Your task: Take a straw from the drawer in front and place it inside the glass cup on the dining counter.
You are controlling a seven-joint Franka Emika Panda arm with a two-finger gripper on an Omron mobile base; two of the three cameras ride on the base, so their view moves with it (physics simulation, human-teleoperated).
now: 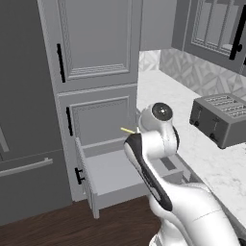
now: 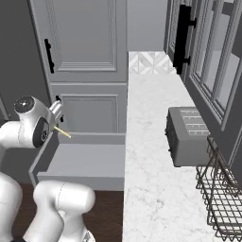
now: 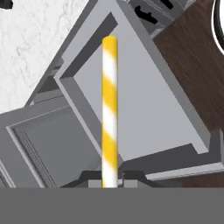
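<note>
My gripper (image 3: 109, 177) is shut on the straw (image 3: 109, 109), which is striped yellow and white and runs straight up from between my fingertips in the hand view. From the base, the straw (image 2: 64, 133) pokes out sideways from the gripper (image 2: 56, 125), held above the drawer (image 2: 85, 160). The drawer (image 1: 110, 173) is pulled out, a shallow grey box with a bare floor and a short black handle. In the left base view the straw (image 1: 127, 130) shows as a short pale stick beside my wrist. The glass cup and the dining counter are out of view.
A grey toaster (image 2: 189, 137) stands on the narrow marble worktop (image 2: 151, 142) to the right of the drawer. A wire basket (image 2: 222, 198) sits nearer on that worktop. Tall grey cabinet doors (image 1: 96, 38) rise behind the drawer. Dark wood floor (image 1: 57, 226) lies in front.
</note>
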